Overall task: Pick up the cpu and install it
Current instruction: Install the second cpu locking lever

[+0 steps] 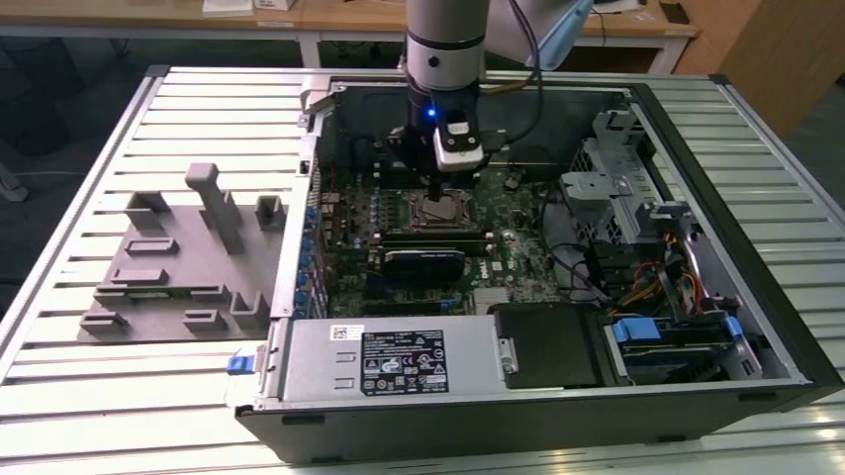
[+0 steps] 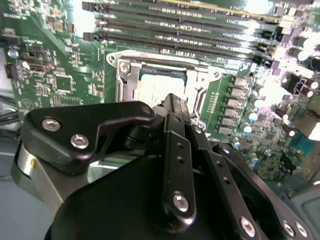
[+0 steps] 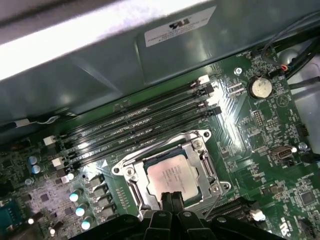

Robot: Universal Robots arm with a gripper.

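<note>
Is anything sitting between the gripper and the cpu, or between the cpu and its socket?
Nothing visible. The small square silvery-grey cpu already lies inside the silvery metal square socket frame on the green motherboard, and the black gripper sits right at its edge, with no cable or part between them.

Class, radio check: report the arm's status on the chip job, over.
Gripper down over the socket frame, fingertips at the cpu. Cpu lying flat inside the frame on the motherboard. Nothing in the way.

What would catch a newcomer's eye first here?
The arm reaches down into an open computer case on a slatted table. Its gripper sits right over the cpu, which lies inside the socket frame. A grey fixture block stands at the exterior view's left.
</note>
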